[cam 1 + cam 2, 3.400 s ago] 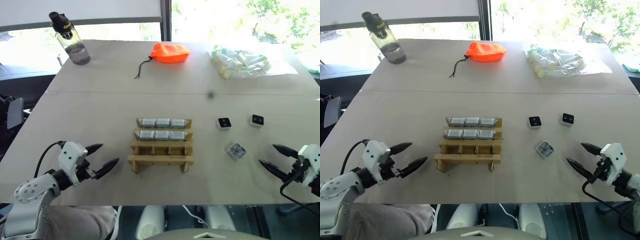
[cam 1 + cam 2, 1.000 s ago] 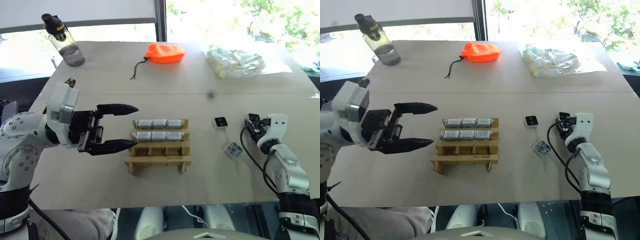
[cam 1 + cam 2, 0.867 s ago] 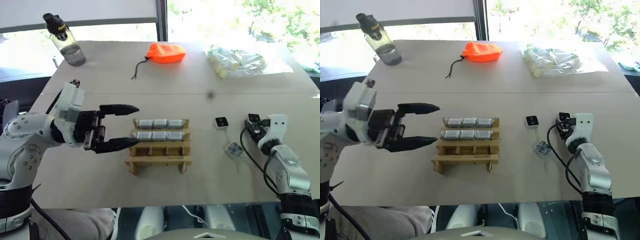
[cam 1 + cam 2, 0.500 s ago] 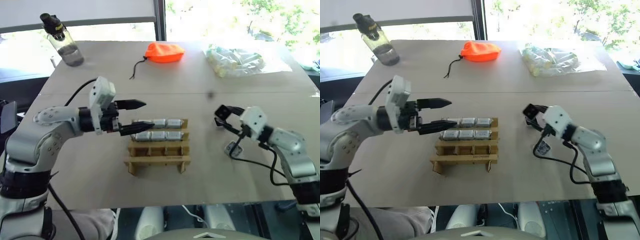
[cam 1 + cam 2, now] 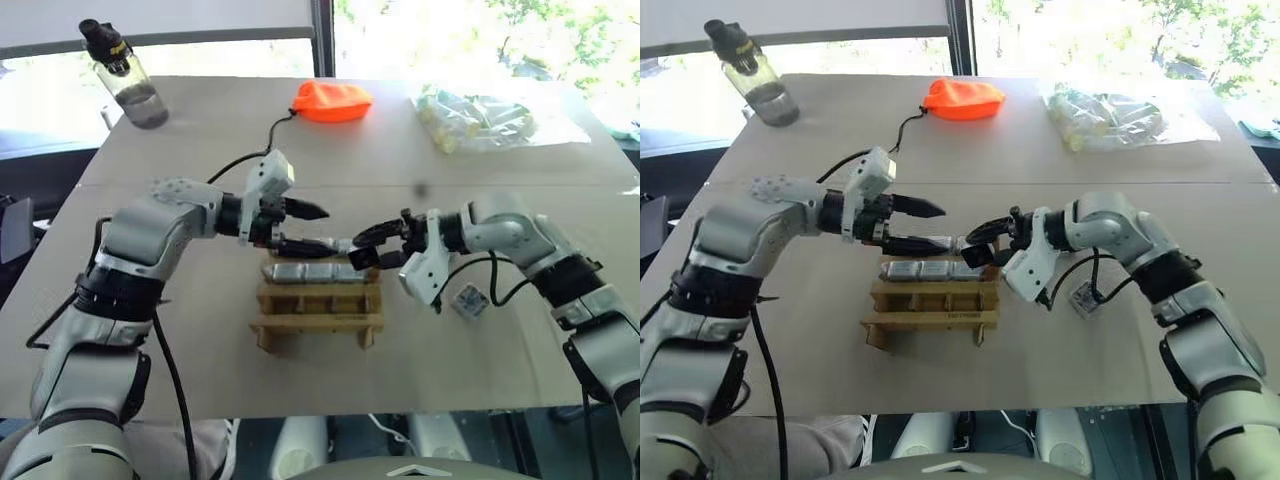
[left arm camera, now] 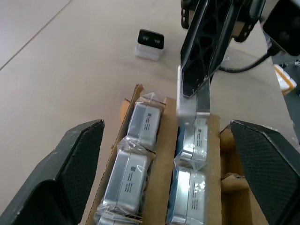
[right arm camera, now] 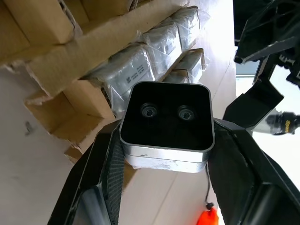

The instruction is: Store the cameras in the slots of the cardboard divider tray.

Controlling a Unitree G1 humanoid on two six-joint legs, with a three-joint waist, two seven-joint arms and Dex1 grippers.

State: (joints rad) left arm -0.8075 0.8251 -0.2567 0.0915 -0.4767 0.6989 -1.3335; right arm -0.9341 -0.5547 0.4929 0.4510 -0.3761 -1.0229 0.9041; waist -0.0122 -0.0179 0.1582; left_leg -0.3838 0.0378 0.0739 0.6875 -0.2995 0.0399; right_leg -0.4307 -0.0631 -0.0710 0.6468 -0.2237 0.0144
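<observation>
A water bottle [image 5: 125,76] stands at the tabletop's [image 5: 200,370] far left corner. The left hand [image 5: 305,228] hangs over the far left part of the cardboard divider tray [image 5: 318,309], its two fingers spread wide with nothing between them. The tray sits mid-tabletop, nearer the near edge; its two far rows hold wrapped silver cameras [image 6: 130,168], the near row stands empty. An orange pouch [image 5: 332,101] lies by the far edge. The right hand [image 5: 368,247] hovers over the tray's far right corner, its fingers closed on a camera [image 7: 165,125] with black lens face. Another camera [image 5: 470,300] lies on the tabletop right of the tray. A clear bag [image 5: 485,118] rests toward the far right corner.
</observation>
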